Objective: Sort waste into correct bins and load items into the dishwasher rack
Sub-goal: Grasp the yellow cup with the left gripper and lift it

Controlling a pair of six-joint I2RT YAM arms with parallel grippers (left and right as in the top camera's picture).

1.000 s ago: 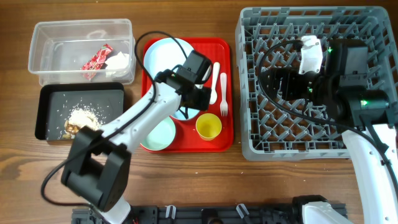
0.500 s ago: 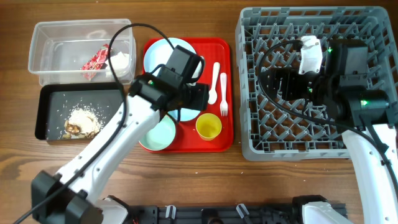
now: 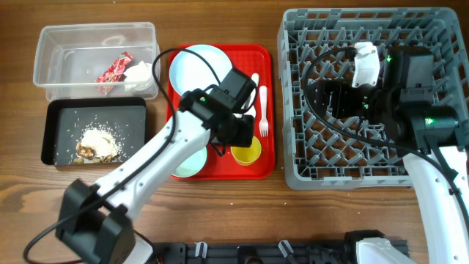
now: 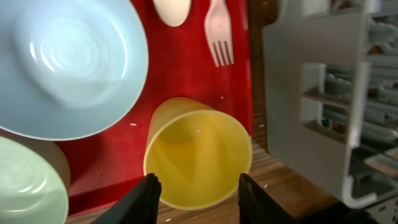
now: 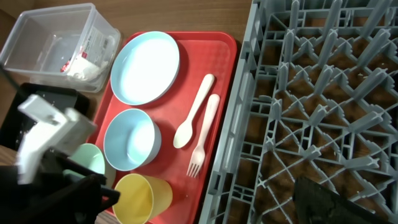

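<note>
My left gripper (image 4: 199, 198) is open above the small yellow cup (image 4: 198, 152), which stands upright on the red serving tray (image 3: 268, 66); in the overhead view this gripper (image 3: 236, 141) hangs over the cup (image 3: 248, 152). The blue plate (image 3: 196, 62), white spoon (image 3: 254, 84), fork (image 3: 263, 111) and green bowl (image 3: 187, 163) are on the same tray. The blue bowl (image 4: 68, 62) lies left of the cup. My right gripper (image 3: 326, 95) hovers open and empty over the grey dishwasher rack (image 3: 293, 103).
The clear tub (image 3: 88, 37) at the far left holds the red wrapper (image 3: 113, 71) and white tissue (image 3: 141, 72). The black tray (image 3: 58, 110) in front of it holds food scraps (image 3: 95, 141). The rack's wall (image 4: 311, 93) stands close to the right of the cup.
My left arm has swung from over the plate and blue bowl down and to the right, so its open fingers now hover above the yellow cup. The right arm has not moved.
</note>
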